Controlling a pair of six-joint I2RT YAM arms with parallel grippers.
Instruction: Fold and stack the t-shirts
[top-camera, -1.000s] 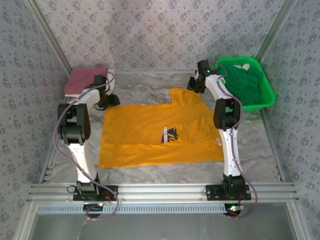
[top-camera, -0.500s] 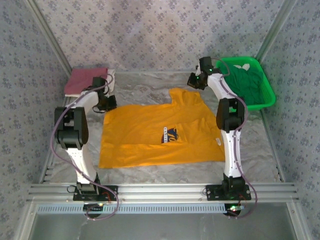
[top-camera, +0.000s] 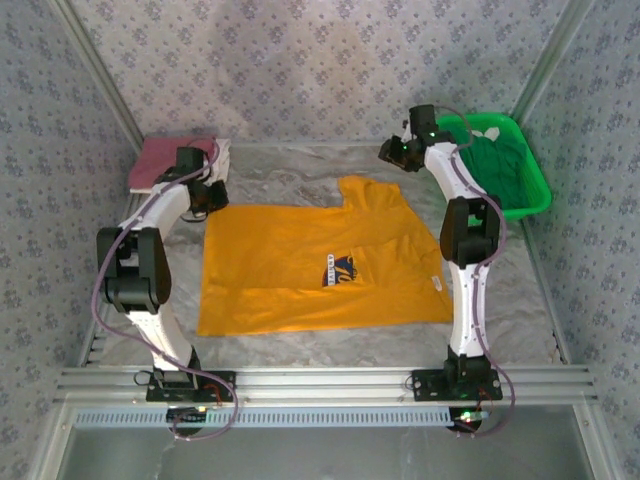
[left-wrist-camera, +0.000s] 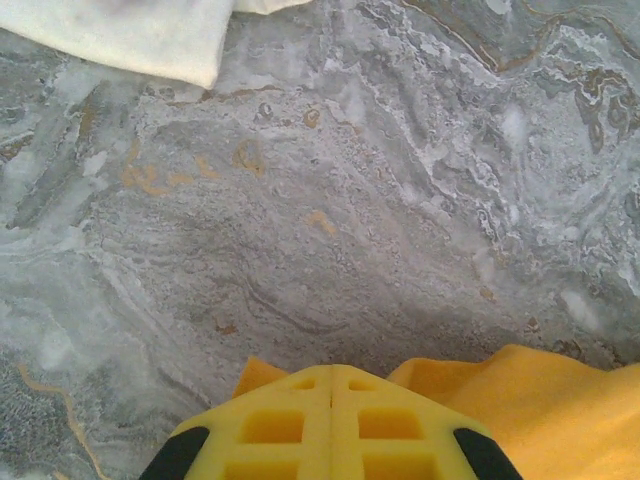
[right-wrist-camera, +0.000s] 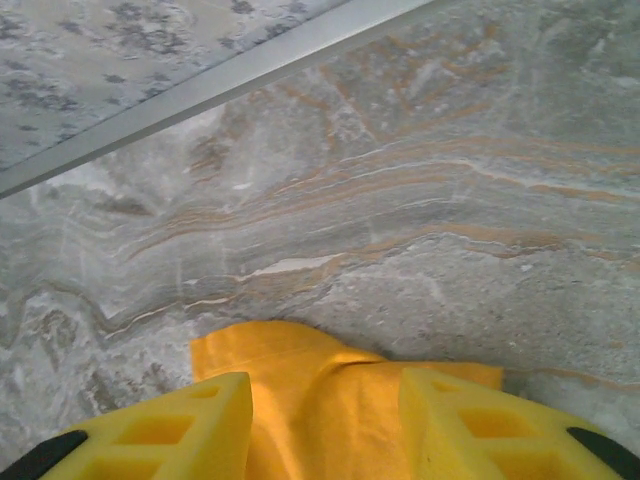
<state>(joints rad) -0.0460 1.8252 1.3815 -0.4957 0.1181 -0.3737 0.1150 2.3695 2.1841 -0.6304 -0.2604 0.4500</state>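
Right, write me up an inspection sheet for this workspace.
Surface: grey marbled table, bare around the spread shirt.
Job's things: orange-yellow t-shirt flat at centre, print up; dusty red shirt folded at the far left, white cloth beside it; green shirt in the basket.
Clutter: green basket, far right.
Grippers: left gripper jaws together at the orange-yellow t-shirt's edge; right gripper jaws apart over its far edge.
Cables: purple cables run along both arms.
Surroundings: patterned walls; metal rail at the near edge.
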